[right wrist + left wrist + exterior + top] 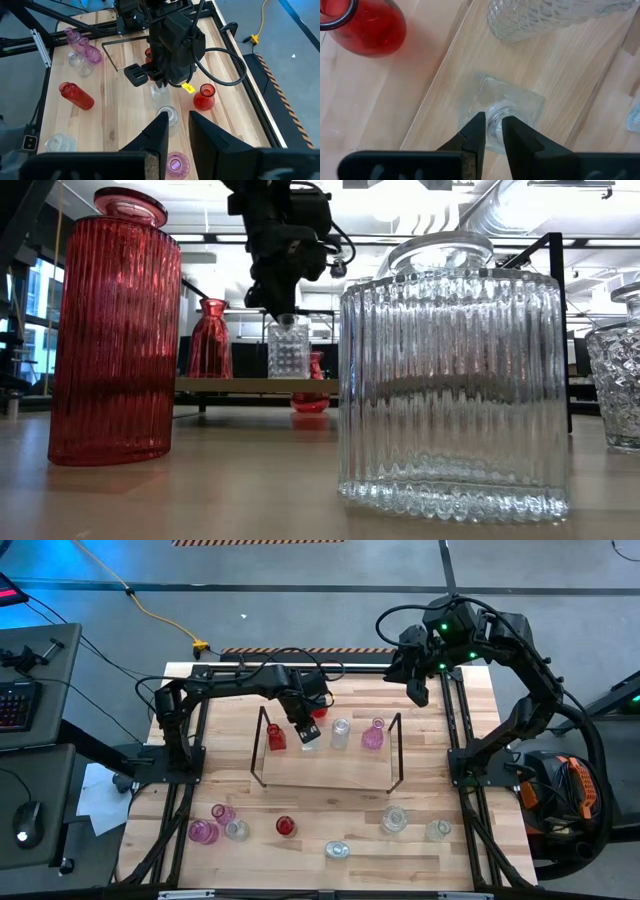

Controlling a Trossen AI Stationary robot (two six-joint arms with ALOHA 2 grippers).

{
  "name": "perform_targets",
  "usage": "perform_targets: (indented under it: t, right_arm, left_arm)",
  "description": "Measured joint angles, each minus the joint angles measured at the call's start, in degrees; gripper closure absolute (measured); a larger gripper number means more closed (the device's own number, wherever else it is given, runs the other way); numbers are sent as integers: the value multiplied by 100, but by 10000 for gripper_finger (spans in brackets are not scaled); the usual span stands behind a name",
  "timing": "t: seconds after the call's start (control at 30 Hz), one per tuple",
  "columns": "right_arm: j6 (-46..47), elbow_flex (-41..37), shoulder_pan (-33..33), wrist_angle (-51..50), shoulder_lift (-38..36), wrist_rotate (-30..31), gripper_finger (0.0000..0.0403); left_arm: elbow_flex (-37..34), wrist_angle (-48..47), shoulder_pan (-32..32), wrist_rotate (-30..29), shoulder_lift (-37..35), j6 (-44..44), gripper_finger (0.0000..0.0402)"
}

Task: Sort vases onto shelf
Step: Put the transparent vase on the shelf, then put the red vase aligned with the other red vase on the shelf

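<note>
On the shelf (325,775), which lies with its long axis running left to right across the middle of the surface (330,840), four vases stand upright in one row along its far side. From the left, the row begins with a red vase (276,737), then a clear square vase (309,734), then a clear round vase (341,733), and last a pink vase (373,734) near the right wire end. All four have the mouth pointing up.

The left gripper (303,730) hangs directly above the clear square vase. In the left wrist view its jaws are nearly together and pinch the narrow neck of this vase (497,117), which stands with its square base flat on the wooden board. The low view shows the same: the gripper (285,315) comes down from above onto the neck of the patterned clear vase (288,350), and the red vase (209,340) stands beside it.

Near the front edge of the surface, more vases wait off the shelf. At the left there are two pink vases (212,823) and a small clear one (237,830), then a red vase (285,826), then a clear one (337,850), and further right two more clear vases (394,819), (438,831).

The right gripper (421,690) is raised near the far right corner, away from the shelf, and its jaws are spread a little and hold nothing.
</note>
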Motion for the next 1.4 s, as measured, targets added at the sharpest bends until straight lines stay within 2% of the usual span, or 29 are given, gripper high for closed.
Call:
perform_targets:
  t: [0.37, 0.57, 0.83, 1.07, 1.3, 1.4]
  right_arm:
    - [0, 0, 0, 2, 0, -57, 346]
    - [0, 0, 2, 2, 0, -57, 346]
    - [-50, 0, 1, -4, 0, -95, 346]
    - [-115, -231, 0, 310, 0, -95, 346]
    - [-492, -1053, -21, 1700, 7, -111, 346]
    - [-671, -1454, -135, 2473, 10, -292, 346]
  left_arm:
    - [100, -140, 0, 7, -2, 5, 309]
    - [613, -416, 53, 2, -9, 125, 309]
    - [1697, -818, 244, -62, -76, 209, 309]
    - [2147, -829, 484, -975, -836, 142, 311]
    - [2149, -1056, 876, -1662, -1961, -350, 311]
    - [2149, -1260, 929, -2136, -2401, -591, 312]
